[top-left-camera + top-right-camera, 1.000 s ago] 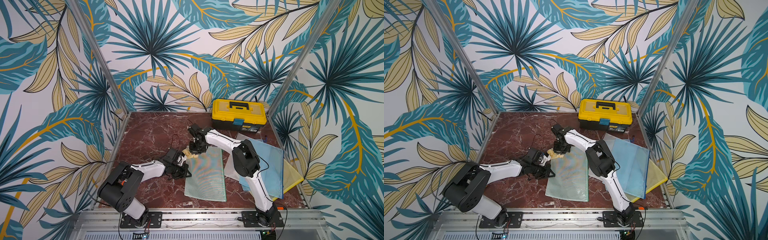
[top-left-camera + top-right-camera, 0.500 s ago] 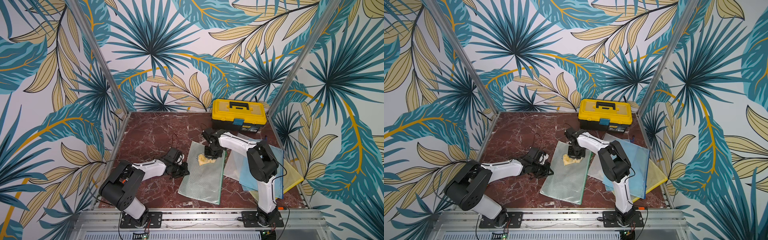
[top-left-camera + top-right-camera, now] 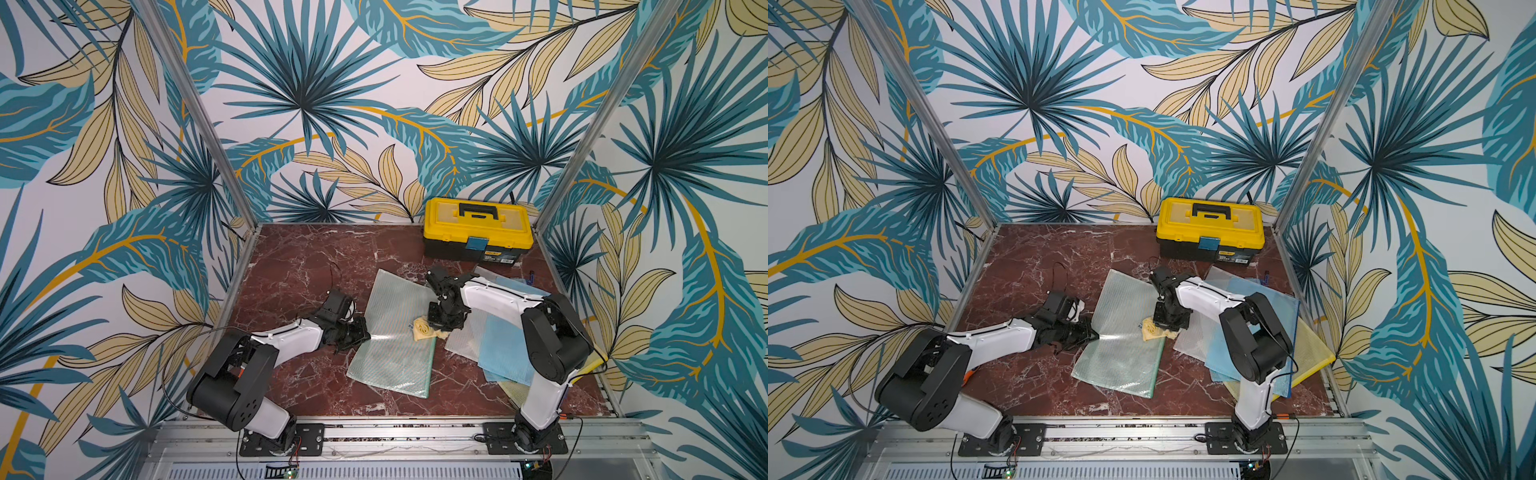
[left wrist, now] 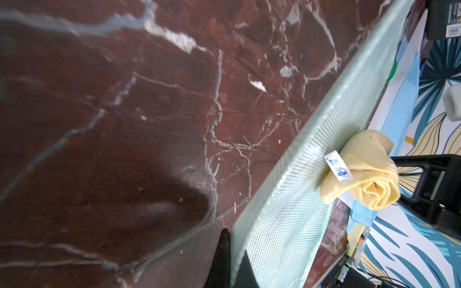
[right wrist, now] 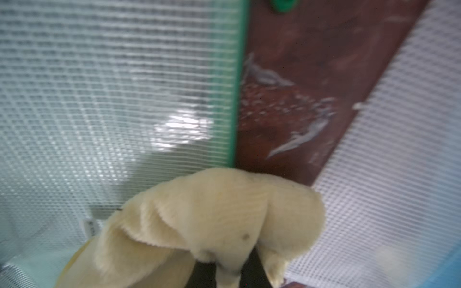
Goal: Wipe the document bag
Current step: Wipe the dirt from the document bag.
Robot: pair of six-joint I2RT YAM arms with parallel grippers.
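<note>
Toolbox (image 3: 478, 226) behind; spare bags (image 3: 505, 349) beside green bag (image 3: 395, 357); left tool (image 3: 365, 334) pinches its edge; right tool (image 3: 441, 328) clamps cloth (image 3: 424, 331).

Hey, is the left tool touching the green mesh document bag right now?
Touching. The left wrist view shows the left tool shut on the edge of the green mesh document bag, with the sheet clamped inside it.

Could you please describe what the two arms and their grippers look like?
Both arms match: the left arm and right arm have smooth white link shells between bulky rounded black joint housings. Thin black cables loop alongside. The left gripper and right gripper are all black.
</note>
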